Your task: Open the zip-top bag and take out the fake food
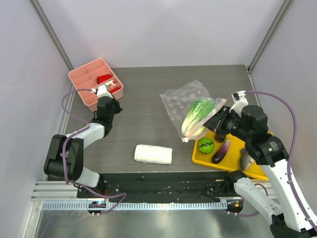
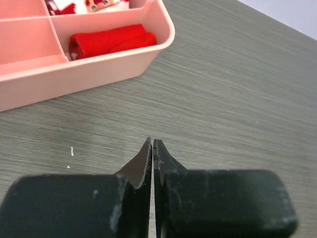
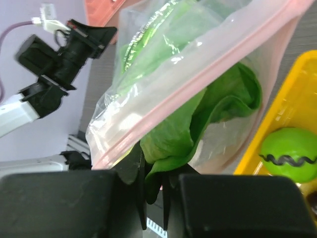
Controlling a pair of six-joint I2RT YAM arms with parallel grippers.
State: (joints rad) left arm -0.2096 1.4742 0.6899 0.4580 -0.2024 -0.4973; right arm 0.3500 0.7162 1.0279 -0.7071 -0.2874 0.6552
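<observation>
The clear zip-top bag [image 1: 185,101] with a pink zip strip [image 3: 208,79] hangs open above the table at centre right. The leafy green cabbage [image 1: 195,116] is mostly inside it. My right gripper [image 1: 220,120] is shut on a cabbage leaf [image 3: 173,144] at the bag's mouth and holds it in the air. The green striped ball [image 1: 206,146] and the purple eggplant [image 1: 221,151] lie in the yellow tray [image 1: 250,166]. My left gripper [image 1: 110,99] is shut and empty, low over the table beside the pink divided box [image 1: 81,79].
The pink divided box [image 2: 89,64] holds red and white items at the back left. A folded white towel [image 1: 153,154] lies at the front centre. The yellow tray sits under my right arm, near the right front edge.
</observation>
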